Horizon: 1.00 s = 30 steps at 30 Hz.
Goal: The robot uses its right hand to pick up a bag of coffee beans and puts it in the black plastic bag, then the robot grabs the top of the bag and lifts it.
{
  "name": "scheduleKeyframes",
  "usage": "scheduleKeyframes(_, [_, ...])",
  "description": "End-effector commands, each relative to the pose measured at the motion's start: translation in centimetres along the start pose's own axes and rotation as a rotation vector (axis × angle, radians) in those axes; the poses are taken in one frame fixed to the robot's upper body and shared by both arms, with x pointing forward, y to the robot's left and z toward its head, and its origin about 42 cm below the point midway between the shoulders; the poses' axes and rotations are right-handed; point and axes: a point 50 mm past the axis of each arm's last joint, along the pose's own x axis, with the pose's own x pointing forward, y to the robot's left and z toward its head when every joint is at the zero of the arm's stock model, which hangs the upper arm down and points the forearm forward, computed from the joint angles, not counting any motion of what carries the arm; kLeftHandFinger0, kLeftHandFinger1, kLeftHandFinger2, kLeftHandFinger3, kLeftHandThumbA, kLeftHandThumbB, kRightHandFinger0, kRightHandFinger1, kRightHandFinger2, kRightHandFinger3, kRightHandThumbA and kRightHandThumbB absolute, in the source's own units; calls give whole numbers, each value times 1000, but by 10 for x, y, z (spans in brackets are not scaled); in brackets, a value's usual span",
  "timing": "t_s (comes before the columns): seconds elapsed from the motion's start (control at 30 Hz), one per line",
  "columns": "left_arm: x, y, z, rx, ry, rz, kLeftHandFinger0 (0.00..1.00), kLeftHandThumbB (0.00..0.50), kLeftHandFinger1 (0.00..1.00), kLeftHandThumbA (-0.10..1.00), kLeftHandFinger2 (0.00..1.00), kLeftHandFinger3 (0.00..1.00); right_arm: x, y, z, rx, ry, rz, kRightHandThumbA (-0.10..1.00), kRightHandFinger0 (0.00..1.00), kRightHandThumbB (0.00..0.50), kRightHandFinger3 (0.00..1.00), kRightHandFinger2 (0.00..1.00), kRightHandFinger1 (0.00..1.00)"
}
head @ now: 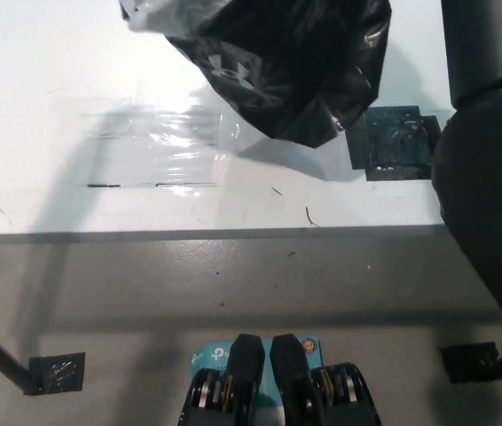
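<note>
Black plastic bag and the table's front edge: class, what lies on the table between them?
In the head view, a patch of clear tape and thin dark marks lie between the black plastic bag and the table edge.

Lab test bench, white table (74, 80), taped markers (391, 142)

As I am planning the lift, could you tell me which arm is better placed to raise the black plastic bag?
Probably the right: the black right arm reaches up beside the crumpled black plastic bag, while the left arm is out of view. Neither hand shows.
</note>
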Motion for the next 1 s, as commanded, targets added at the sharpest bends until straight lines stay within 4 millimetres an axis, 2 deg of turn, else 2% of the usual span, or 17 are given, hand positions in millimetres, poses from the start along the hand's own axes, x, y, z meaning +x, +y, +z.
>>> scheduleKeyframes(0.0, [-66,25,14,133,-60,28,816,332,945,711,1000,1000,-21,102,35,-81,-99,249,-100,0,16,1000,769,202])
scheduleKeyframes(0.07, [-95,30,-10,117,79,-63,610,295,767,576,859,946,-18,102,29,-95,-92,244,-100,0,19,1000,769,202])
scheduleKeyframes(0.13, [-138,34,-47,104,329,-230,605,231,652,409,732,842,-15,105,20,-105,-79,238,-100,0,27,1000,771,209])
scheduleKeyframes(0.2, [-207,27,-103,124,648,-404,614,142,640,78,720,846,-11,110,7,-109,-60,241,-100,0,41,1000,790,219])
scheduleKeyframes(0.23, [-251,20,-139,157,832,-490,634,113,660,75,756,887,-9,114,0,-117,-52,245,-100,0,38,1000,783,210])
scheduleKeyframes(0.27, [-310,8,-177,206,1033,-603,644,135,673,141,776,922,-7,119,-9,-127,-47,246,-100,0,47,1000,775,203])
scheduleKeyframes(0.3, [-338,2,-197,228,1126,-634,670,154,704,151,820,958,-7,123,-15,-131,-43,246,-100,0,59,1000,759,188])
scheduleKeyframes(0.4, [-416,-19,-247,285,1333,-679,716,122,744,98,884,997,-5,135,-33,-135,-24,249,-100,0,89,1000,669,105])
scheduleKeyframes(0.43, [-466,-32,-277,340,1416,-700,755,122,761,92,899,993,-5,144,-47,-158,-9,262,-100,0,108,1000,612,52])
scheduleKeyframes(0.47, [-483,-37,-286,364,1441,-710,755,122,760,94,898,993,-5,148,-52,-163,-3,266,-100,0,115,1000,606,46])
scheduleKeyframes(0.53, [-506,-44,-303,444,1459,-682,705,127,697,72,831,936,-6,157,-65,-189,5,278,-100,0,121,1000,624,57])
scheduleKeyframes(0.6, [-512,-47,-308,471,1459,-673,676,127,671,50,810,911,-6,160,-70,-199,5,281,-100,0,122,1000,638,62])
scheduleKeyframes(0.67, [-521,-51,-313,326,1475,-528,494,158,572,162,767,899,-3,159,-103,-211,48,283,-100,0,77,1000,766,113])
scheduleKeyframes(0.77, [-525,-47,-321,259,1461,-477,400,174,498,165,708,849,-1,154,-126,-230,76,271,-100,0,84,1000,835,197])
scheduleKeyframes(0.9, [-530,-41,-323,225,1460,-428,347,205,444,172,666,847,0,150,-146,-261,90,268,-100,0,103,1000,668,148])
scheduleKeyframes(0.93, [-531,-39,-323,221,1451,-421,343,200,437,157,656,843,0,149,-148,-258,83,268,-100,0,194,1000,639,145])
scheduleKeyframes(0.97, [-531,-36,-322,221,1443,-418,337,204,432,145,651,841,0,149,-148,-255,76,269,-100,0,186,1000,643,153])
